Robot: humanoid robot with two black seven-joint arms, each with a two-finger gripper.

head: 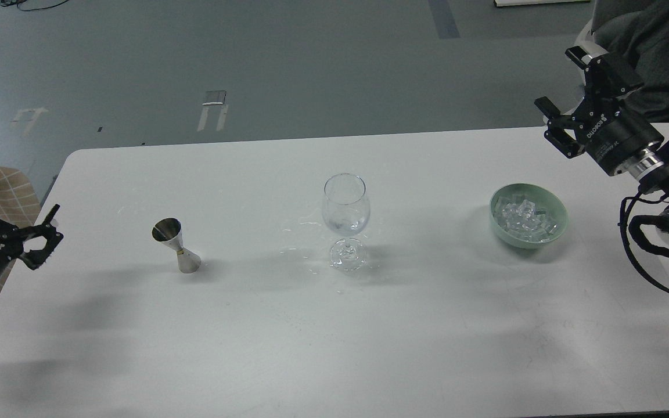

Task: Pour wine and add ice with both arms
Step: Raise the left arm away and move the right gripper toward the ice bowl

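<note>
- The glass [345, 217] stood upright mid-table and looked empty: no wine and no ice in it, as far as its clear bowl showed
- The jigger [175, 245] stood upright to the glass's left, well apart from it; its contents could not be made out
- The ice [525, 219] lay heaped in the green bowl [561, 217], well to the glass's right
- The left gripper [12, 212] hung at the table's left edge, fingers spread wide, holding nothing
- The right gripper [558, 84] hovered beyond the bowl, also wide and empty
- Judged from this, both pouring and icing remained to be done; nothing had yet been grasped
</note>
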